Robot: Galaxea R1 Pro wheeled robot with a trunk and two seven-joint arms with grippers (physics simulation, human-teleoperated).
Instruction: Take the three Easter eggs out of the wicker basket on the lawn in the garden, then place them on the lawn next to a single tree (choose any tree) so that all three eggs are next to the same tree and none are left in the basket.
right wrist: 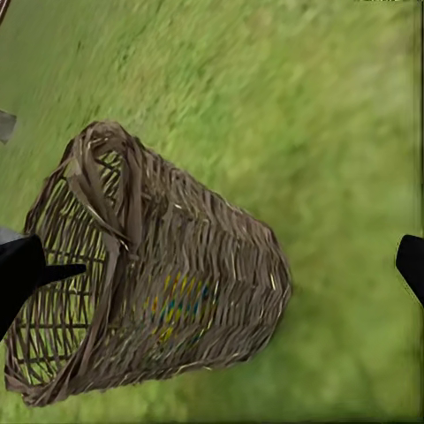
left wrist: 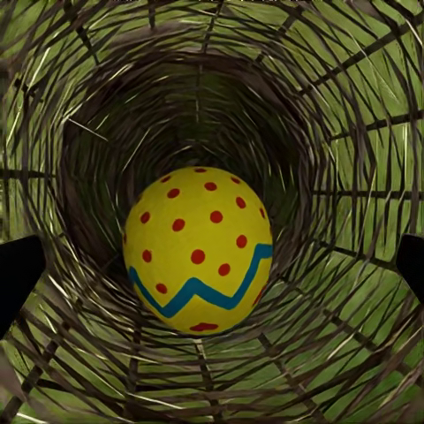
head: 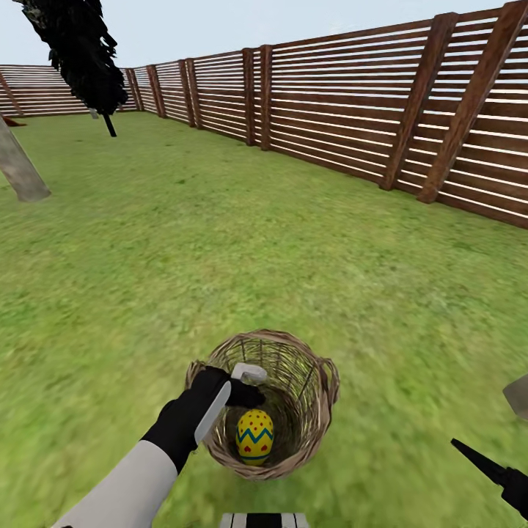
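Note:
One yellow Easter egg (head: 254, 436) with red dots and a blue zigzag lies at the bottom of the wicker basket (head: 323, 396), which stands upright on the lawn (head: 220, 257). My left gripper (head: 246, 386) hangs just inside the basket's rim, above the egg (left wrist: 199, 252), open, with a fingertip (left wrist: 18, 274) on either side and nothing between them. My right gripper (head: 495, 429) hovers open over the grass to the right of the basket (right wrist: 159, 265). The egg (right wrist: 177, 309) glimmers through the weave. The other two eggs are out of view.
A pale bare tree trunk (head: 18, 165) rises at the far left of the lawn. A black cypress-like tree (head: 81, 51) stands further back. The brown slatted fence (head: 352, 110) closes off the right and far sides. Open grass lies between basket and trunk.

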